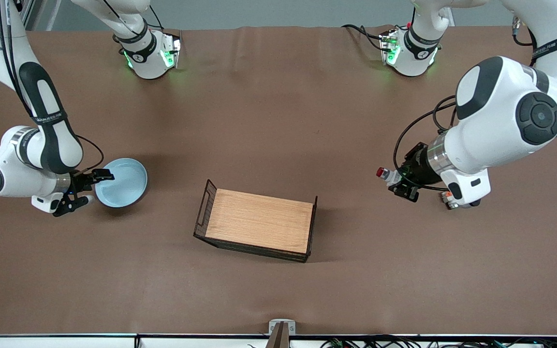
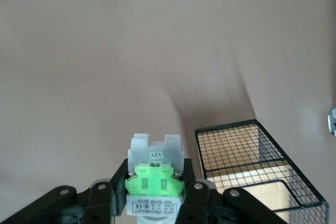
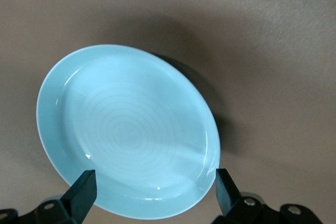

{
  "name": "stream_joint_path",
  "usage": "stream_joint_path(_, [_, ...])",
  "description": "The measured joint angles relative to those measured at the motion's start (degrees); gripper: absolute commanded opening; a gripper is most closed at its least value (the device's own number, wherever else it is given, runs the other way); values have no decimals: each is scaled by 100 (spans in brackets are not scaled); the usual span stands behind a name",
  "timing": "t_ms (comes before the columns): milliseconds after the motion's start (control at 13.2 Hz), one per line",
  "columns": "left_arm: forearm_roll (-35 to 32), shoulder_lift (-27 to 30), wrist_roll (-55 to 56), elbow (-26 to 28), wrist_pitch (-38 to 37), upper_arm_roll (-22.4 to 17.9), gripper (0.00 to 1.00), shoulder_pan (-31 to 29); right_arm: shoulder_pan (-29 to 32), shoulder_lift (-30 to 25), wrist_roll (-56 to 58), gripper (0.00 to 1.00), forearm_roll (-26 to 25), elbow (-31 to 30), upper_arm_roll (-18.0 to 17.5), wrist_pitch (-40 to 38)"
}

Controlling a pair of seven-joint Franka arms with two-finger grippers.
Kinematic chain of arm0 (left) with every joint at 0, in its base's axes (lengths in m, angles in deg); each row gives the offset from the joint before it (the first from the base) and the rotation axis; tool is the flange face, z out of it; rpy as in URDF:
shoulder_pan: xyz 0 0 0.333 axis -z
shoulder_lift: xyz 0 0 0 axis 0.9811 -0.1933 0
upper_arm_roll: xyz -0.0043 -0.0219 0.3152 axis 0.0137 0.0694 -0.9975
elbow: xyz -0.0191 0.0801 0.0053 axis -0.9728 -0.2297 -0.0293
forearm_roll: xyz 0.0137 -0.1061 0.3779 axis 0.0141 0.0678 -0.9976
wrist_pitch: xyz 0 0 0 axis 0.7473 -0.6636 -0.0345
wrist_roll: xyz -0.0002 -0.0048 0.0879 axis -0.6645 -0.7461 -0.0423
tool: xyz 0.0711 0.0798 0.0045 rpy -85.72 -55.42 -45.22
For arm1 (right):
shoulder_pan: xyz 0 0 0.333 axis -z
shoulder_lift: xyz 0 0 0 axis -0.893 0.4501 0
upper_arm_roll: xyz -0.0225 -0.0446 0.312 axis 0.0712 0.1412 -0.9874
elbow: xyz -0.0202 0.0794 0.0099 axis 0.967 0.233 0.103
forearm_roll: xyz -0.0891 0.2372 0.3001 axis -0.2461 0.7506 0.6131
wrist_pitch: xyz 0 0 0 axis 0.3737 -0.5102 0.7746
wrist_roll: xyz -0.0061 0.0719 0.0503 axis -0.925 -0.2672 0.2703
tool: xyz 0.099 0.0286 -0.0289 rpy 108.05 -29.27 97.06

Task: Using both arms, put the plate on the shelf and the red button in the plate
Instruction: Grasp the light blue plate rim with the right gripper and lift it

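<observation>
Now, what we see, line by line:
Left gripper [image 1: 397, 182]: we find it clenched on the red button [image 1: 385, 173], up over the table [image 1: 278, 121] at the left arm's end; red cap pointing toward the tray [image 1: 259, 221]
Right gripper [image 1: 85, 188]: fingers spread wide either side of the plate [image 1: 124, 182]; not gripping it
Plate: at the right arm's end of the table
Tray: wire-sided, wooden floor, mid-table between the two grippers

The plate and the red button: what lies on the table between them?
In the front view, a wire basket with a wooden floor stands between the plate and the red button, which the left gripper holds; otherwise only brown table cover.
</observation>
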Motion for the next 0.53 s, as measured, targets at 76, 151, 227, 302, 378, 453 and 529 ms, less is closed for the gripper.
stream_joint_path(76, [0,-22,169,-77,1,1,0,48,0,10,43,98,0,-19,0,118])
stream_joint_path(151, [0,-34,332,-144,1,2,0,86,0,35,128,98,0,-50,0,294])
stream_joint_path(227, [0,-36,456,-194,1,2,0,104,0,80,216,97,0,-96,1,500])
stream_joint_path(302, [0,-36,507,-222,1,2,0,106,0,136,277,96,0,-143,2,688])
stream_joint_path(378, [0,-39,512,-229,1,2,0,103,0,189,311,95,0,-201,3,833])
stream_joint_path(453, [0,-49,512,-230,1,1,0,101,0,231,326,93,0,-249,3,934])
stream_joint_path(529, [0,-62,512,-230,1,1,0,97,0,264,341,89,0,-266,4,982])
